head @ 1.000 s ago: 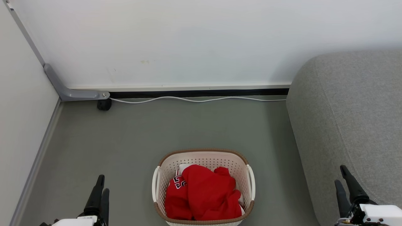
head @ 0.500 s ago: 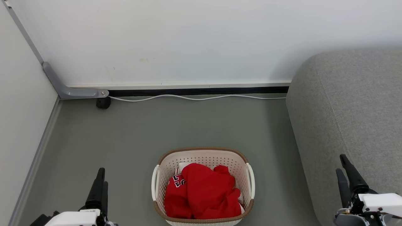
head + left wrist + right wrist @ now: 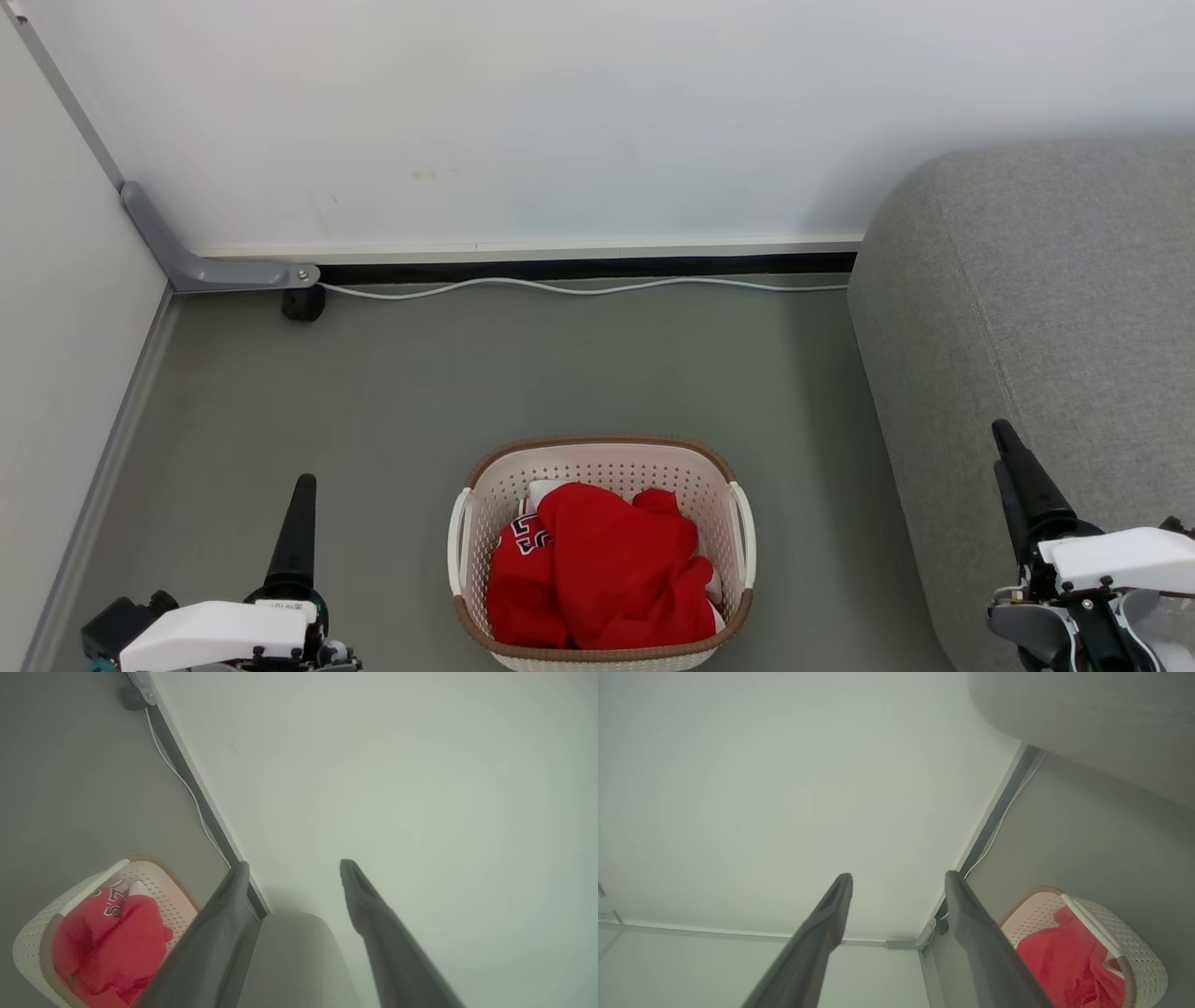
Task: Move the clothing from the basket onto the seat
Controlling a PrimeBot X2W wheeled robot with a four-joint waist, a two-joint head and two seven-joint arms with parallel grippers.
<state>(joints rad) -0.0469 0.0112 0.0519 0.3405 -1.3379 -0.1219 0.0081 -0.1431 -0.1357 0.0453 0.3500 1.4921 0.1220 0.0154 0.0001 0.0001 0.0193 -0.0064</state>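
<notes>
My left claw (image 3: pixel 294 863) was spread, its two fingers well apart with nothing between them, and my right claw (image 3: pixel 897 875) stood the same way, gripping nothing. Both hung clear of the basket (image 3: pixel 602 439), one on either side of it. The basket sat on the grey floor (image 3: pixel 420 392), near the seat (image 3: pixel 1046 308). Inside it lay the clothing (image 3: pixel 616 569): a heap of red garments, black-and-white numerals showing at its left, a bit of white peeking out behind
</notes>
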